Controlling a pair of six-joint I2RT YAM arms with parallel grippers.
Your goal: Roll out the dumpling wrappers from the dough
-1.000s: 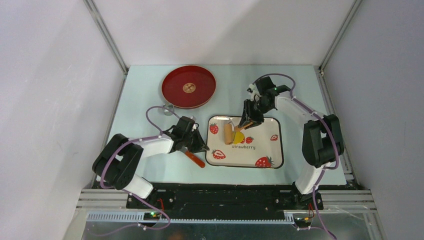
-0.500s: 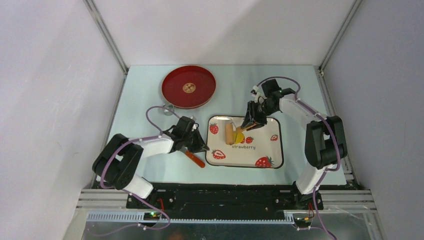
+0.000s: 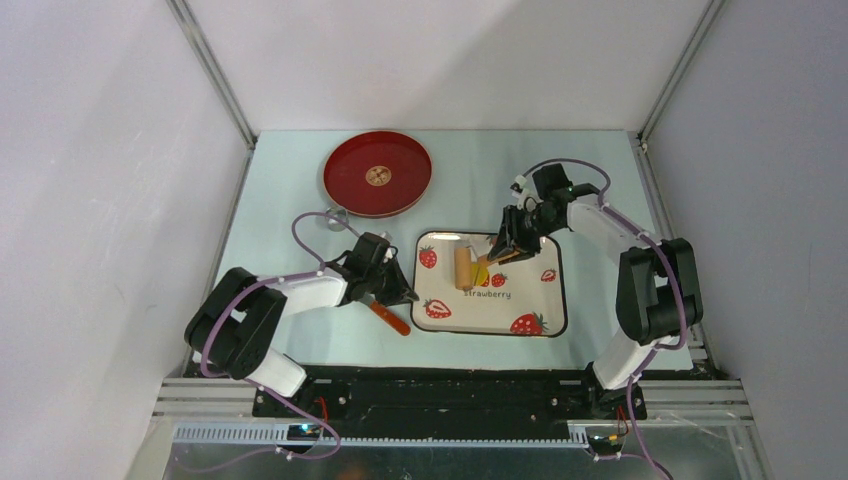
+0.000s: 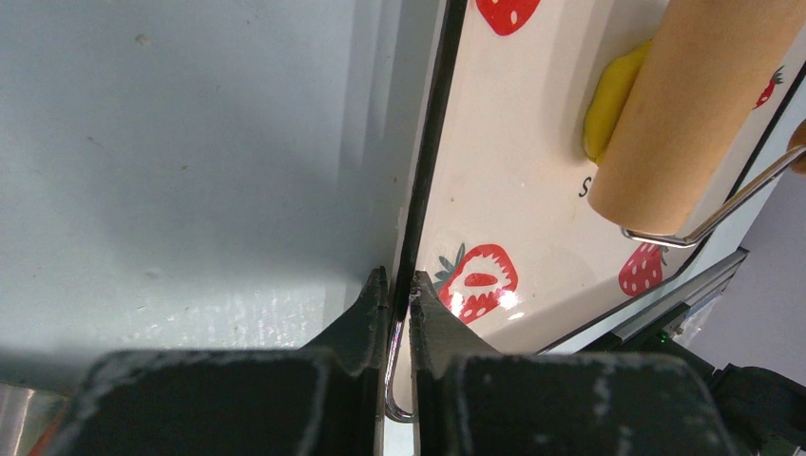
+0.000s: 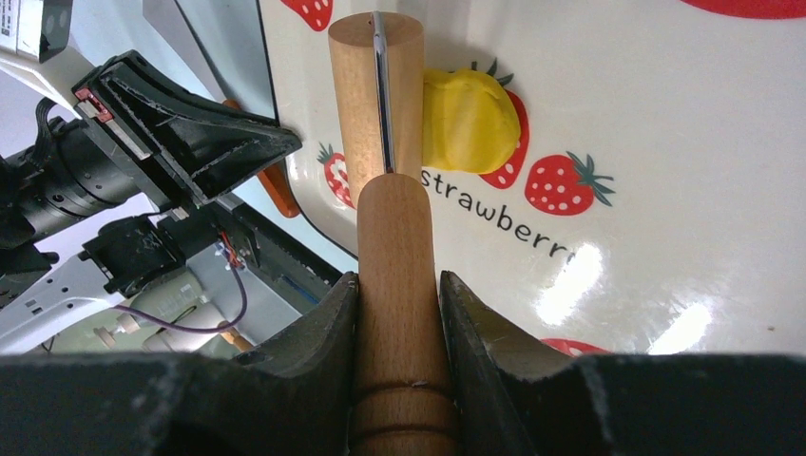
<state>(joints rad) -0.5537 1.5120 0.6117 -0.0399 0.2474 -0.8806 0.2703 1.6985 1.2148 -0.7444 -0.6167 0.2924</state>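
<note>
**Step in hand:** flattening the dough. No dumpling wrappers show in any view, so by judgement the task is at an early stage.

**Positions, referred to the tray:**
- The tray lies on the desk.
- The dough sits inside the tray, left of its centre. It covers part of a printed strawberry, just above the printed word "strawberry". It is a thick yellow lump, not a sheet.
- The roller is held with its wooden barrel above the tray floor, over the dough's left side. In the left wrist view the barrel overlaps the dough's edge.
- The right jaws are clamped on the roller's handle, one finger on each side. The handle rises from the barrel toward the tray's far edge.
- The left jaws are closed together on the tray's left rim, with the rim edge pinched between them.
- An orange-handled tool lies on the desk just outside the tray's left rim.

**Next move, by judgement:**
1. Drive the barrel to the right, across the whole lump, with downward pressure.
2. Hold the barrel level so the sheet comes out even.
3. Maintain the left clamp on the rim; the tray's glossy floor suggests it may slide under the rolling load.
4. Expect several passes before the dough is thin enough to cut.
</note>
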